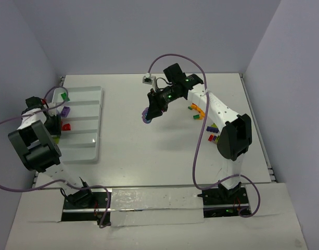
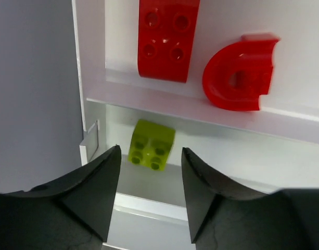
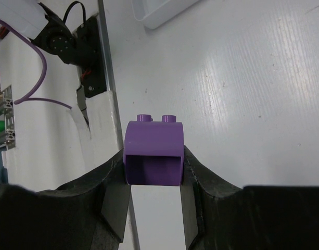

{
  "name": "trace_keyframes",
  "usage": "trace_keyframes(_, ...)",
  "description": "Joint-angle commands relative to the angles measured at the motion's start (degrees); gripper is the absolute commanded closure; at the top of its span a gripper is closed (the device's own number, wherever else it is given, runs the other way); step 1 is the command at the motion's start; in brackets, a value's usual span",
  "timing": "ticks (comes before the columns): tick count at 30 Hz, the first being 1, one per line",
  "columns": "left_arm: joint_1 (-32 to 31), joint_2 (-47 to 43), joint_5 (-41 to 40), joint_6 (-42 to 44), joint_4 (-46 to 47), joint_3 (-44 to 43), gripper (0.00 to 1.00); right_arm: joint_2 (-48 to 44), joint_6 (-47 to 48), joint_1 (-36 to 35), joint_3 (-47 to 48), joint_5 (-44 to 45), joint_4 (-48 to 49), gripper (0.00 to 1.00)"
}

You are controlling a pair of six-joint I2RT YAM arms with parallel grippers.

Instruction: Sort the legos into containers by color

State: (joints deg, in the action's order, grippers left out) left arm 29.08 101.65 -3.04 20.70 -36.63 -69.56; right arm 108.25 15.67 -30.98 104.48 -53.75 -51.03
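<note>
The white ridged tray [image 1: 86, 151] lies at the left. Its compartments hold a dark green lego [image 1: 64, 97], a purple one [image 1: 65, 111], red ones [image 1: 66, 126] and a lime one [image 1: 55, 138]. My left gripper [image 1: 56, 130] hangs over the tray's left end. In the left wrist view it [image 2: 151, 152] is open, and the lime brick [image 2: 151, 145] lies loose in the compartment below, beside two red bricks [image 2: 167, 39]. My right gripper [image 1: 148, 115] is over mid-table, shut on a purple brick [image 3: 153, 151] between its fingertips [image 3: 117, 166].
Loose orange, green, purple and red legos [image 1: 201, 112] lie on the table by the right arm's elbow [image 1: 234, 135]. A tray corner [image 3: 159, 13] and the left arm's base [image 3: 65, 39] show in the right wrist view. Walls close in the table.
</note>
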Motion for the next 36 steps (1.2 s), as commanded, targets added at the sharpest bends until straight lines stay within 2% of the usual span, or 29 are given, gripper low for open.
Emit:
trace_keyframes(1, 0.3, -3.5, 7.7, -0.2, -2.7, -5.2, 0.36, -1.7, -1.3, -0.1, -0.6, 0.3, 3.4, 1.0)
trace_keyframes(2, 0.3, -4.4, 10.3, -0.1, -4.2, -6.6, 0.31, -1.8, -1.5, -0.1, -0.5, 0.1, 3.5, 1.0)
trace_keyframes(3, 0.2, -5.2, 10.8, -0.1, -4.5, -6.9, 0.3, -1.8, -1.5, -0.1, -0.5, -0.1, 3.6, 1.0)
trace_keyframes(6, -0.1, -8.6, 20.8, 1.1, -9.7, -12.3, 0.28, -2.1, -2.1, -0.1, -0.5, -1.2, 4.6, 1.0)
trace_keyframes(8, -0.5, -11.6, 32.2, 2.4, -13.6, -14.8, 0.27, -2.5, -2.9, -0.2, -1.1, -2.3, 6.2, 1.0)
trace_keyframes(10, -2.6, -15.6, 48.2, 3.9, -17.4, -15.6, 0.26, -3.4, -4.1, -0.6, -2.1, -3.9, 9.3, 1.0)
trace_keyframes(13, -10.3, -21.5, 64.9, 0.8, -14.4, -10.5, 0.24, -4.3, -6.3, -1.3, -2.8, -6.3, 12.8, 1.0)
trace_keyframes(17, -22.9, -27.0, 71.6, -11.7, -0.7, -2.3, 0.23, -4.6, -8.2, -2.1, -2.0, -9.7, 14.3, 1.0)
trace_keyframes(19, -26.3, -27.9, 73.6, -15.4, 6.6, 1.3, 0.23, -5.2, -9.3, -2.8, -2.3, -10.8, 15.4, 1.0)
trace_keyframes(25, -32.1, -27.2, 79.0, -20.2, 12.7, 3.7, 0.24, -6.9, -11.1, -4.4, -3.4, -13.0, 18.2, 1.0)
trace_keyframes(36, -38.5, -26.2, 80.2, -28.1, 19.6, 5.0, 0.25, -5.9, -10.4, -6.4, -1.7, -12.5, 16.4, 1.0)
